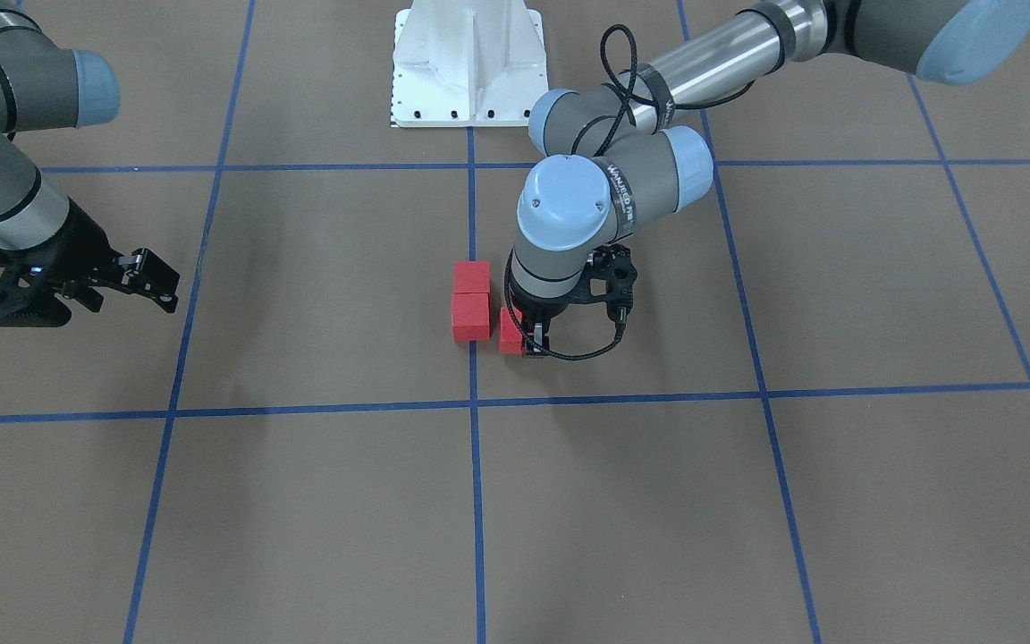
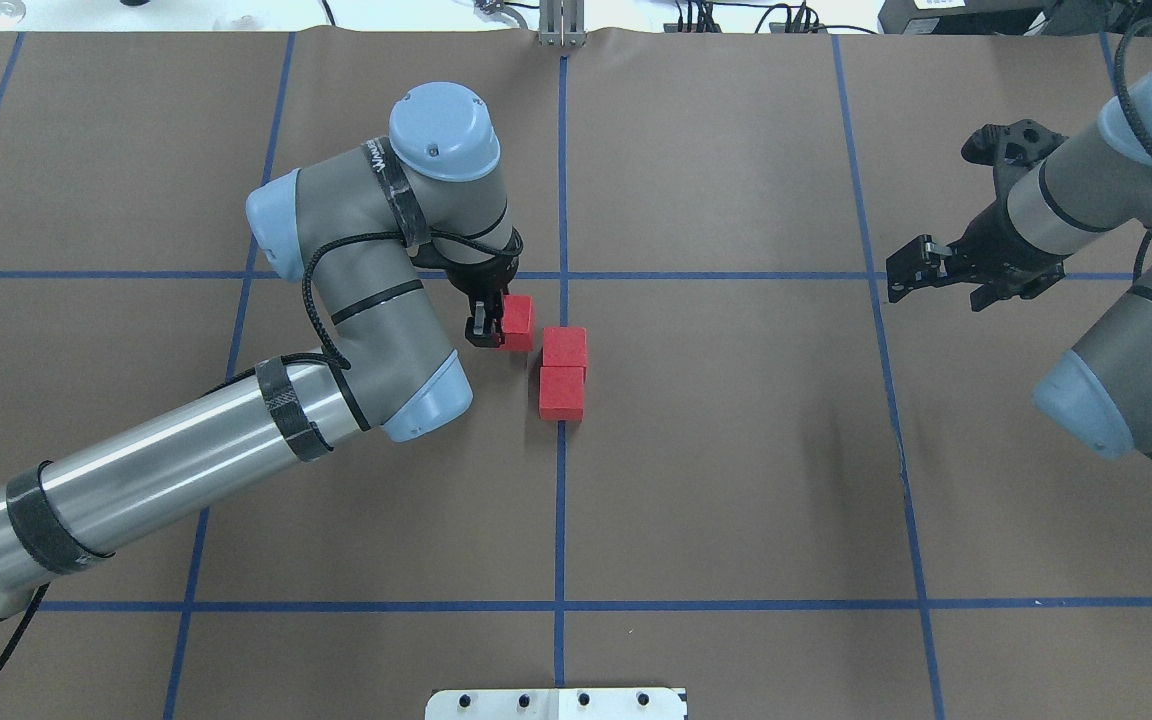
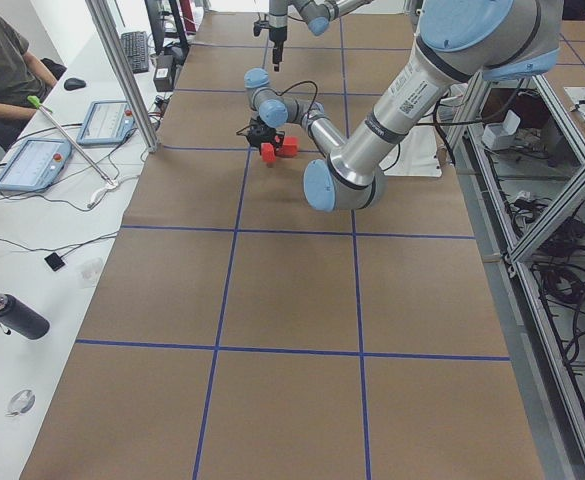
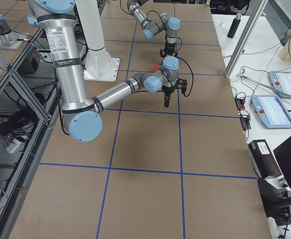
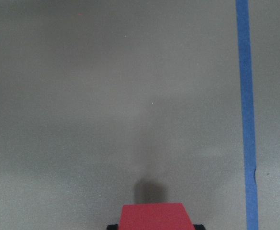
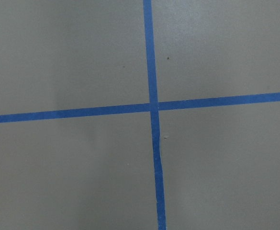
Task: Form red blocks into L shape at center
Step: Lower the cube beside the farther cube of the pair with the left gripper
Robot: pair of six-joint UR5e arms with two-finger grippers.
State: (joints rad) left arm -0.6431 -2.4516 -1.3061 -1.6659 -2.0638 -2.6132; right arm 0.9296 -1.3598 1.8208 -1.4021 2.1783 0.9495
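Overhead exterior view has the clearest look: the left pincer (image 2: 492,326) is clamped on one red block (image 2: 518,320) close to the middle of the brown surface (image 2: 736,480), just on the robot's-left side of the middle blue tape line (image 2: 561,520). The other two red blocks (image 2: 564,348) sit touching each other in a short row right on that line, one nearer the robot's edge of the surface and one nearer the far edge. The clamped block is beside the farther one, with a thin gap between them, and it's nudged a bit more toward the far edge. Honestly can't tell if it's resting on the surface or a hair above it. In the left wrist view it pokes in at the bottom edge, with a sliver of black fingertip (image 5: 113,226) on either side. The right pincer (image 2: 914,268) hangs well apart, out toward the right edge of the surface, with nothing in it. I can't tell if its fingers are apart or together.
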